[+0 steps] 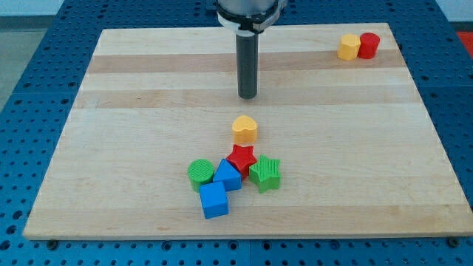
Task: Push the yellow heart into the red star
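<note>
The yellow heart [244,129] lies near the middle of the wooden board, just above the red star [241,158], with a narrow gap between them. The red star sits in a cluster with other blocks. My tip [247,96] is above the yellow heart toward the view's top, apart from it by a short gap. The rod stands upright.
A green cylinder [199,173], a blue triangular block [228,176], a blue cube [213,200] and a green star [265,173] crowd around the red star. A yellow hexagon block [349,46] and a red cylinder [369,45] sit at the top right. The board [111,148] has edges all round.
</note>
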Robot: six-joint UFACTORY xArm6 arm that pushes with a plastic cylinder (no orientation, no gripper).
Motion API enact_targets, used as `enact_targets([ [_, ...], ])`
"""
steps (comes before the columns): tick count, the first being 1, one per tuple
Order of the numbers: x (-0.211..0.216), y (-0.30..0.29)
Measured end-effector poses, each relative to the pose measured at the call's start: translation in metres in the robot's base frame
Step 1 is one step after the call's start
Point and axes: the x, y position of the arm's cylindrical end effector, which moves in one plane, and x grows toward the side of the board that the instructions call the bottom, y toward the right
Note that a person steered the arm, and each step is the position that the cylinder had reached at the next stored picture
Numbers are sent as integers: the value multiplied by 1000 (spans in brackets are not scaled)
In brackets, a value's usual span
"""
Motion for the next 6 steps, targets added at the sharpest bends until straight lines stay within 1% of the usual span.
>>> enact_targets([
  [2, 13, -5],
  [5, 106, -5],
  [6, 128, -5],
])
